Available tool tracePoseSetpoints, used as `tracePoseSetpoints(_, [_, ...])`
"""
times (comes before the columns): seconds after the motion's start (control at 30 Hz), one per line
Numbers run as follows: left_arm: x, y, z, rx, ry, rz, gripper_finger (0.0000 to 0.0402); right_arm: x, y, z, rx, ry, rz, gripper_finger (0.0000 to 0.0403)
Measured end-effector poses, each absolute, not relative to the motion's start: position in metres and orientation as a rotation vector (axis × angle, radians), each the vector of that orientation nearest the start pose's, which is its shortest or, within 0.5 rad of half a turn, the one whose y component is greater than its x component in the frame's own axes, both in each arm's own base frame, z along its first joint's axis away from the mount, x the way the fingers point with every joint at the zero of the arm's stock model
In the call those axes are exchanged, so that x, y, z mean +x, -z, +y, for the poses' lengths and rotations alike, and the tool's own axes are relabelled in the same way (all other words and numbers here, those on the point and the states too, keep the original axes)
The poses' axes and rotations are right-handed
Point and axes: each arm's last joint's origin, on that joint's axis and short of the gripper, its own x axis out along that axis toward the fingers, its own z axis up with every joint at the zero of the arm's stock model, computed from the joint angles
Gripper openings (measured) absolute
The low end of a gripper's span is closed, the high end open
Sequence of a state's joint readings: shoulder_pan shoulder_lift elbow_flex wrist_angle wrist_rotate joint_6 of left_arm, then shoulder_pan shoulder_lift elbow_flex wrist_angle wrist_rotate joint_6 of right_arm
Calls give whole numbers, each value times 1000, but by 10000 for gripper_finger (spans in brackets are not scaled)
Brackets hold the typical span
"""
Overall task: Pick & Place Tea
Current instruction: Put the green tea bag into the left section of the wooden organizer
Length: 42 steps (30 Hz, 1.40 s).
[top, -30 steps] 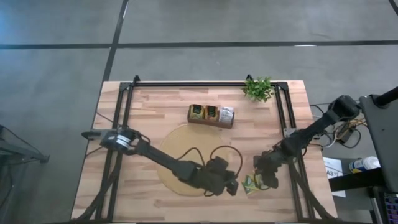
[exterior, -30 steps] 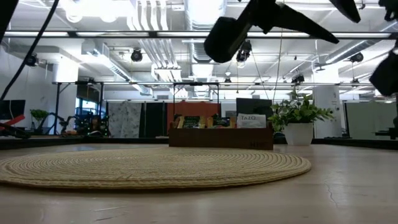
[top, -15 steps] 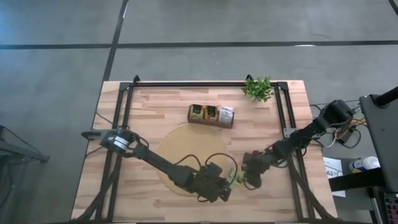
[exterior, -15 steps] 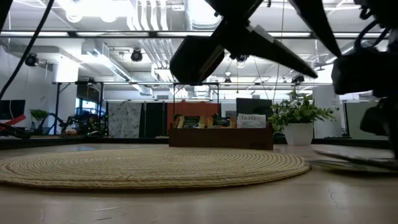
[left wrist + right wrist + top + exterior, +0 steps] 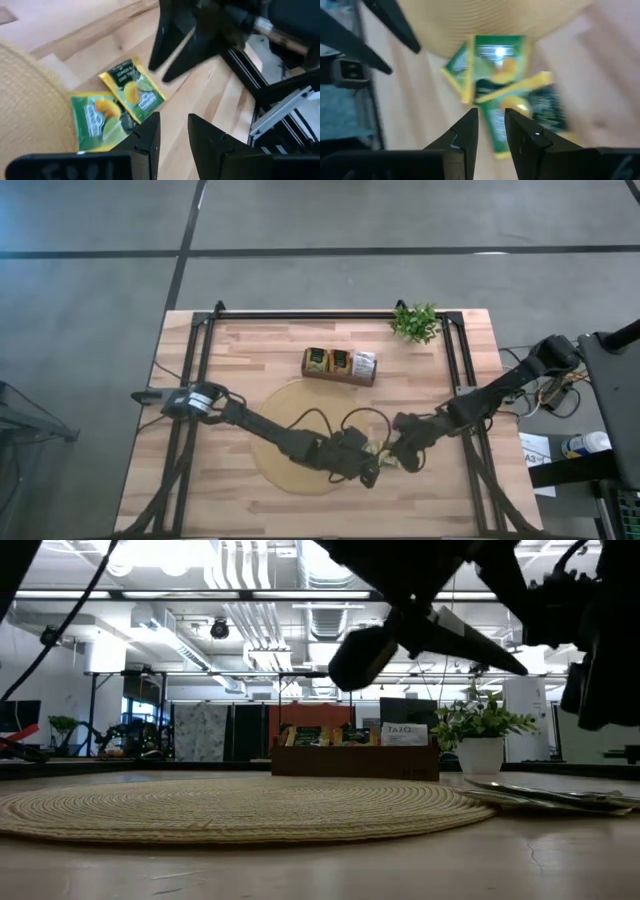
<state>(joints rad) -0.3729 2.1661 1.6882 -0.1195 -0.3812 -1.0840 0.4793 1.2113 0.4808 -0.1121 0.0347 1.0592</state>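
At the near right edge of the round mat (image 5: 310,435), a small pile of tea sachets (image 5: 384,463) lies flat, partly on the mat's rim and partly on the bare wood of the table (image 5: 250,350) — green and yellow packets overlapping one another. In the left wrist view two of them show clearly: a green sachet (image 5: 95,120) resting against the mat's edge and a yellow-bordered sachet (image 5: 132,95) lying across its corner on the wood. The left end effector (image 5: 366,472) hangs just beside the pile on the mat side, its fingers (image 5: 147,137) a narrow gap apart and holding nothing. The right end effector (image 5: 398,458) faces it from the other side of the pile, close to the left one; its fingers (image 5: 465,135) also stand slightly apart with nothing between them, and the sachets lie just beyond the tips. In the low view the pile (image 5: 545,797) shows as a thin flat layer at the mat's right end. At the far side of the table sits a dark brown tray (image 5: 340,366) with more tea packets standing in its compartments — well apart from the pile — and a small green plant (image 5: 416,322) stands near the far right corner.
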Motion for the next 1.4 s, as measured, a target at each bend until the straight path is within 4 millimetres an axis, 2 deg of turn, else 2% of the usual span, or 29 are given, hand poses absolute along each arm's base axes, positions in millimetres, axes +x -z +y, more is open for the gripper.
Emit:
tracePoseSetpoints(0.17, [469, -203, -150, -851, -273, 434, 94, 169, -156, 83, 710, 224, 1061, 96])
tracePoseSetpoints(0.27, [473, -201, -144, -942, -245, 364, 94, 162, -151, 79, 681, 261, 1120, 96])
tracePoseSetpoints(0.43, [485, -179, -149, -1038, -208, 304, 94, 165, -150, 81, 684, 259, 1096, 104])
tracePoseSetpoints(0.63, [505, -151, -159, -1064, -135, 387, 94, 171, -143, 83, 668, 251, 1093, 147])
tracePoseSetpoints(0.77, [514, -148, -163, -1048, -136, 460, 94, 172, -139, 83, 656, 254, 1111, 179])
tracePoseSetpoints(0.93, [512, -141, -164, -970, -225, 646, 94, 172, -138, 83, 625, 230, 1115, 203])
tracePoseSetpoints(1.4, [514, -133, -138, -978, -331, 658, 94, 183, -124, 91, 681, 148, 1121, 188])
